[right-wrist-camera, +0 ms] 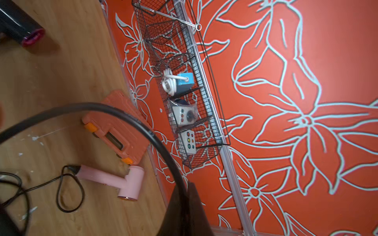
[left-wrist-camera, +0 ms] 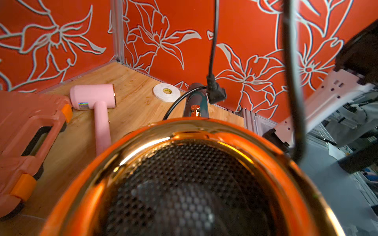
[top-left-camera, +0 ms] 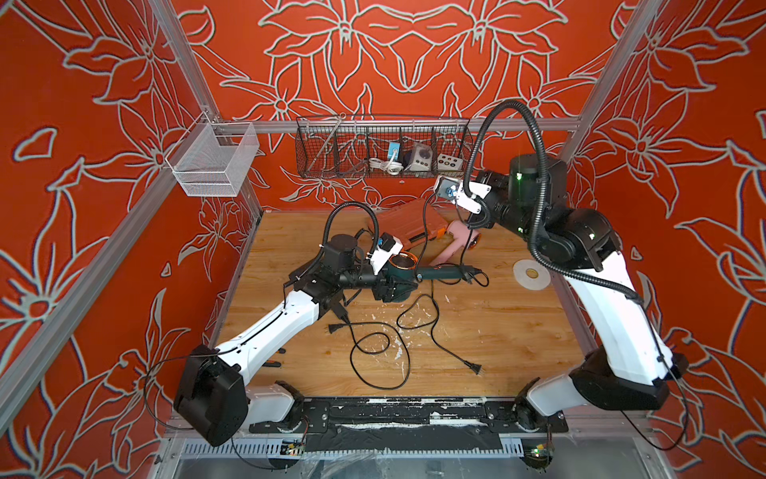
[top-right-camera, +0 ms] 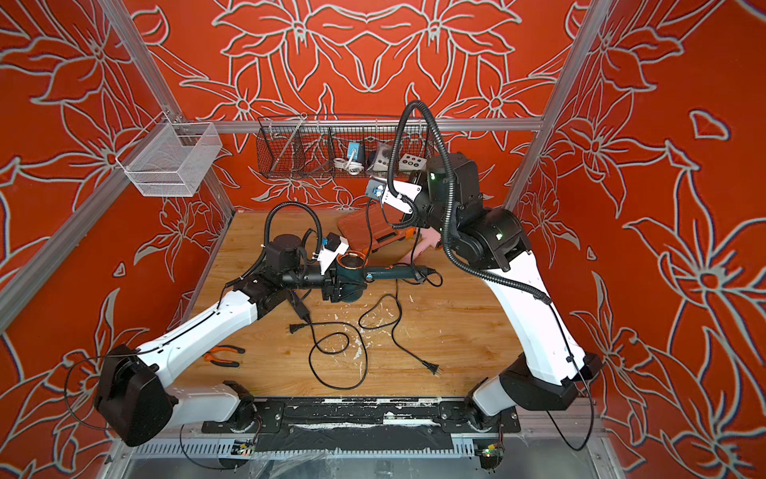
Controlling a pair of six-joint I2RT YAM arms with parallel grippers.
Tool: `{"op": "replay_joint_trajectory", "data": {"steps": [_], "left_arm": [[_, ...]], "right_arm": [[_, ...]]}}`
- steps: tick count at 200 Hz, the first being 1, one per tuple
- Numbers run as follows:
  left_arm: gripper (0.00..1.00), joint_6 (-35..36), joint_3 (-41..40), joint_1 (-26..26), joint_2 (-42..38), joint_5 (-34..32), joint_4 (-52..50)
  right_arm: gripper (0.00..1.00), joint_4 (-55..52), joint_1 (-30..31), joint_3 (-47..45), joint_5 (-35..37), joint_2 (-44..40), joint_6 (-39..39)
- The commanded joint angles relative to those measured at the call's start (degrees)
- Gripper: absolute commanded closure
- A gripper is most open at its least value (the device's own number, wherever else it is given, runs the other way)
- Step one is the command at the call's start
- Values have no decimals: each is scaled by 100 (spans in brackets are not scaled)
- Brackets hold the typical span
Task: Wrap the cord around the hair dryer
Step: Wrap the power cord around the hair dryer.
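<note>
L gripper (top-left-camera: 389, 290): clamped on barrel of teal hair dryer (top-left-camera: 408, 275), jaws held fairly wide by the body. Mid-table, toward L side.
R gripper (right-wrist-camera: 183, 202): pinched shut on the black cord (top-left-camera: 424, 236), raised high over rear of table.
Dryer barrel: axis roughly upright. Copper-rimmed rear grille (left-wrist-camera: 184, 183) faces up into L wrist cam, nozzle end down.
Dryer handle (top-left-camera: 445, 273): long axis about level, running L-R across table, butt end pointing toward R arm's side.
Resting or lifted: can't tell.
Cord at handle: leaves butt through strain relief (left-wrist-camera: 214, 92), curls back in a small loop. A strand drops from the gripper past the barrel.
Cord on table: loose loops (top-left-camera: 414, 319) in front of dryer, ending in a two-pin plug (top-left-camera: 476, 368) toward front. A second plug (top-left-camera: 333, 329) and more loops lie nearer L arm. Which dryer each belongs to: unclear.
Pink hair dryer (top-left-camera: 456, 236): lying flat just behind teal handle, own handle angled toward it.
Orange tool case (top-left-camera: 406, 224): flat at rear, just beside pink dryer.
Tape roll (top-left-camera: 531, 272): flat, R side, near R arm.
Pliers (top-right-camera: 224, 356): orange grips, front L, partly under L arm.
Wood table (top-left-camera: 505, 331): white flecks toward front.
Black wire basket (top-left-camera: 383, 149): on rear rail, holds small boxes and a white cable.
White mesh basket (top-left-camera: 215, 159): on L rail.
</note>
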Motion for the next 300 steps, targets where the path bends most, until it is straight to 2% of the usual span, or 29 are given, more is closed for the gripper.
{"op": "replay_joint_trajectory", "data": {"steps": [1,28,89,136,181,207,230,300], "left_arm": [[100,438,-24,-52,-109,279,-203],[100,641,-299,-173,-290,517,-582],[100,1218,-845,-759,-1066,1116,-1695],[100,1664,-1039,-1212,-1577,1156,-2650],[100,1772,-1192,-1329,-1756,1122,-2893],[100,1702,-1098,-1493,-1763,1332,-2866],[100,1506,-1085,-1645,-1862,1587,-2688],[100,251,-1004,-1780,-2138,2147,-1094]], "right_arm": [[100,-906,100,950,525,280,-743],[100,-946,100,1774,997,751,-1320],[100,-440,53,2795,2363,1716,-2850],[100,-316,-501,3818,2305,2389,-3393],[100,-159,-1163,4457,1641,2696,-3207],[100,-1,-1543,4303,1279,2805,-2970],[100,188,-1862,3807,977,2818,-2710],[100,1059,-2574,1500,-458,2354,-1525]]}}
